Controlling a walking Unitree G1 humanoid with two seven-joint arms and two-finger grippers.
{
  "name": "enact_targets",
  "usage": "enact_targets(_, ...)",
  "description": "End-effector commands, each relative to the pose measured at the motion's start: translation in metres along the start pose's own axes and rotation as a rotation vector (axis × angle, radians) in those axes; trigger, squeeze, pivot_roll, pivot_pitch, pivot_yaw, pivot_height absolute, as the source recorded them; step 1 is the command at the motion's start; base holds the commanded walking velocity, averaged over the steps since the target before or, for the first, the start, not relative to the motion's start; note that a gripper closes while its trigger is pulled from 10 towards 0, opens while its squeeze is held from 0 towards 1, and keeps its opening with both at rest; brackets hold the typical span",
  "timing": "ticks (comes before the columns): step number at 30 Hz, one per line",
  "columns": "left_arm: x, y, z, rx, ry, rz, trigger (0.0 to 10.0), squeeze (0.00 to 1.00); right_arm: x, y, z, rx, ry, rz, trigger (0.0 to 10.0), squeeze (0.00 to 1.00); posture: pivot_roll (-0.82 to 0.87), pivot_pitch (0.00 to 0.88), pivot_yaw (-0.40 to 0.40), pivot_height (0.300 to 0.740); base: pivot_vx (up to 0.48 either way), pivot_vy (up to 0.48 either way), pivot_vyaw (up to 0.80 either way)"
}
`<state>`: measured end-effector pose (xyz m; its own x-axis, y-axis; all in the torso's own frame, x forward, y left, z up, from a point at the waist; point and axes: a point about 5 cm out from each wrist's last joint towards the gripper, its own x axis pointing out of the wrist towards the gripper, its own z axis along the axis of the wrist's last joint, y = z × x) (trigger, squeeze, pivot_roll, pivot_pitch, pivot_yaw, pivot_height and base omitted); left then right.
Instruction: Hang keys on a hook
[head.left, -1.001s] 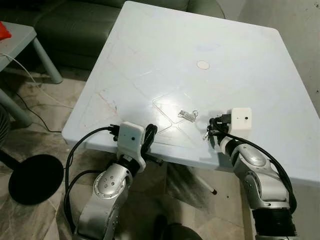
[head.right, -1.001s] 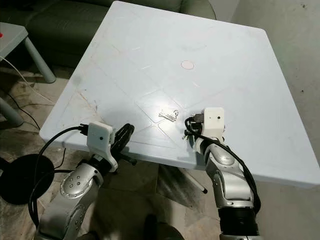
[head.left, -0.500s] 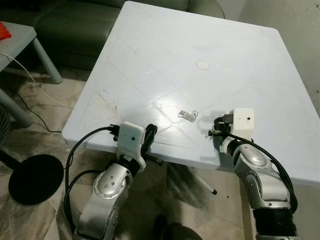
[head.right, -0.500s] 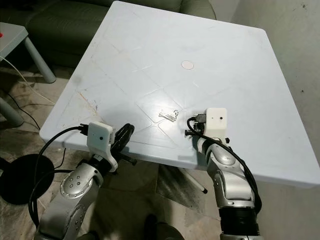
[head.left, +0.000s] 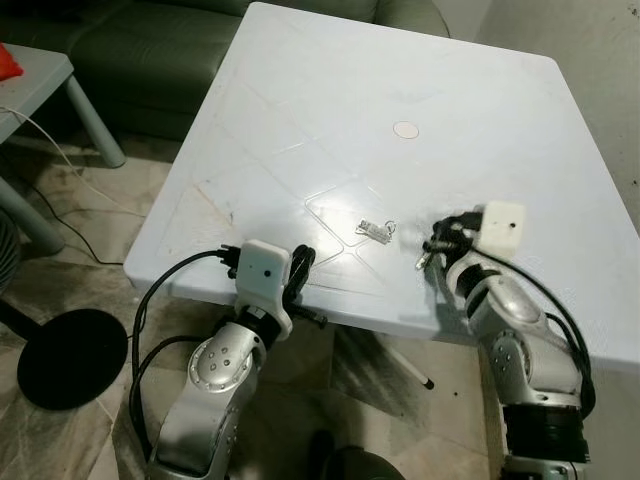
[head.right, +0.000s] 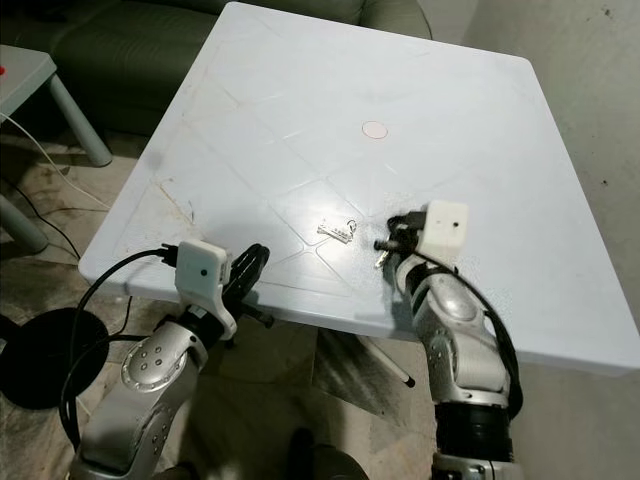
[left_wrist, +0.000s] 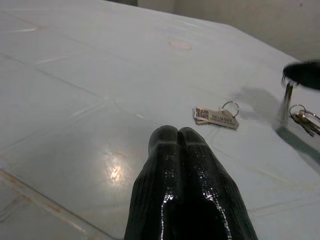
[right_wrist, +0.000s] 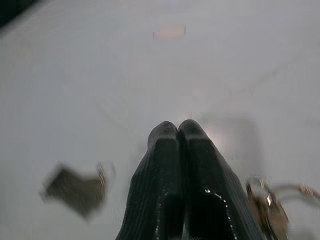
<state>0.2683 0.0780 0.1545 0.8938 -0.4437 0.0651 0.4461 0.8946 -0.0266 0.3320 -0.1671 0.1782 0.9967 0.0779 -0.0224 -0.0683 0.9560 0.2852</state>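
Near edge of the white table (head.left: 300, 120): left gripper (head.left: 300, 268) rests at the rim, fingers pressed together, nothing between them; its wrist view shows the two black fingers (left_wrist: 182, 165) closed tip to tip, pointing across the tabletop toward the tag.

Right of it, right gripper (head.left: 436, 243) sits low over the table, a little in from the near edge; a bunch of keys (head.left: 424, 259) hangs at its fingertips, dangling toward the surface; head views give the fingers only as a dark clump; the right wrist view, blurred, shows the fingers (right_wrist: 177, 165) pressed together, with a ring and keys (right_wrist: 267, 207) alongside one finger; whether the ring is pinched or just hooked on the finger I cannot tell.

Just beyond and between the two grippers, a small tag with a split ring (head.left: 374, 230) lies flat on the table, apart from the bunch; left wrist view shows print on the tag (left_wrist: 216, 116) and the other keys (left_wrist: 302, 119) beside it under the dark right fingertip.

Farther up the table, a small round disc (head.left: 405, 129); beyond the far edge, a dark sofa (head.left: 150, 50); far left, a small side table (head.left: 40, 80); a dark round base (head.left: 70, 355) on the floor.
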Motion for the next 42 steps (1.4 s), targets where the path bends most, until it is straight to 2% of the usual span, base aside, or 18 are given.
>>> enact_targets(1,0.002,0.001,-0.002,0.002,0.006,0.003,10.0,0.00,-0.001,-0.003,0.008,0.038,-0.028,-0.006,0.0,0.00,-0.01,0.208,-0.094,0.740,0.000,0.000,0.00)
enact_targets(4,0.007,0.004,0.003,-0.002,-0.013,0.017,10.0,0.00,0.002,0.000,0.022,0.107,-0.064,-0.004,0.0,0.00,-0.01,0.190,-0.093,0.740,0.000,0.000,0.00)
enact_targets(9,0.014,0.011,0.009,0.003,-0.042,0.037,10.0,0.00,0.004,0.004,0.032,0.080,-0.101,0.007,0.0,0.00,-0.01,0.163,-0.092,0.740,0.000,0.000,0.00)
enact_targets(13,0.022,0.027,0.022,-0.010,-0.092,0.102,10.0,0.00,0.004,0.006,0.037,0.023,-0.143,0.007,0.0,0.00,-0.01,0.131,-0.086,0.740,0.000,0.000,0.00)
enact_targets(14,0.022,0.027,0.022,-0.010,-0.092,0.102,10.0,0.00,0.004,0.006,0.037,0.023,-0.143,0.007,0.0,0.00,-0.01,0.131,-0.086,0.740,0.000,0.000,0.00)
enact_targets(15,0.026,0.038,0.031,-0.033,-0.124,0.151,10.0,0.00,0.002,0.007,0.038,0.004,-0.155,0.007,0.0,0.00,-0.01,0.116,-0.081,0.740,0.000,0.000,0.00)
enact_targets(18,0.028,0.049,0.038,-0.059,-0.149,0.190,10.0,0.00,0.000,0.008,0.040,-0.076,-0.190,0.001,0.0,0.00,-0.01,0.103,-0.076,0.740,0.000,0.000,0.00)
enact_targets(22,0.028,0.068,0.042,-0.034,-0.158,0.247,10.0,0.00,-0.005,0.011,0.037,-0.142,-0.215,-0.009,0.0,0.00,-0.01,0.081,-0.070,0.740,0.000,0.000,0.00)
enact_targets(23,0.026,0.072,0.041,-0.031,-0.158,0.261,10.0,0.00,-0.010,0.012,0.033,-0.159,-0.231,-0.015,3.0,0.00,-0.01,0.079,-0.070,0.740,0.000,0.000,0.00)
enact_targets(24,0.023,0.074,0.039,-0.028,-0.154,0.265,10.0,0.00,-0.014,0.013,0.030,-0.168,-0.251,-0.012,7.3,0.00,-0.01,0.079,-0.070,0.740,0.000,0.000,0.00)
enact_targets(25,0.021,0.074,0.037,-0.025,-0.148,0.260,10.0,0.00,-0.017,0.014,0.027,-0.187,-0.261,0.002,10.0,0.00,-0.01,0.077,-0.070,0.740,0.000,0.000,0.00)
enact_targets(31,0.011,0.070,0.020,-0.030,-0.111,0.250,10.0,0.00,-0.027,0.016,0.004,-0.225,-0.252,0.056,10.0,0.00,0.00,0.078,-0.067,0.740,0.000,0.000,0.00)
enact_targets(34,0.004,0.068,0.005,-0.054,-0.084,0.263,10.0,0.00,-0.031,0.015,-0.007,-0.192,-0.239,0.092,10.0,0.00,0.00,0.072,-0.070,0.740,0.000,0.000,0.00)
enact_targets(35,0.002,0.068,0.003,-0.055,-0.082,0.267,10.0,0.00,-0.031,0.014,-0.011,-0.207,-0.227,0.088,10.0,0.00,0.01,0.071,-0.070,0.740,0.000,0.000,0.00)
enact_targets(40,0.001,0.078,0.009,-0.069,-0.110,0.309,10.0,0.00,-0.027,0.010,-0.011,-0.215,-0.228,0.071,10.0,0.00,0.02,0.065,-0.071,0.740,0.000,0.000,0.00)
enact_targets(42,0.002,0.084,0.013,-0.069,-0.122,0.325,10.0,0.00,-0.025,0.008,-0.011,-0.259,-0.235,0.052,10.0,0.00,0.02,0.057,-0.072,0.740,0.000,0.000,0.00)
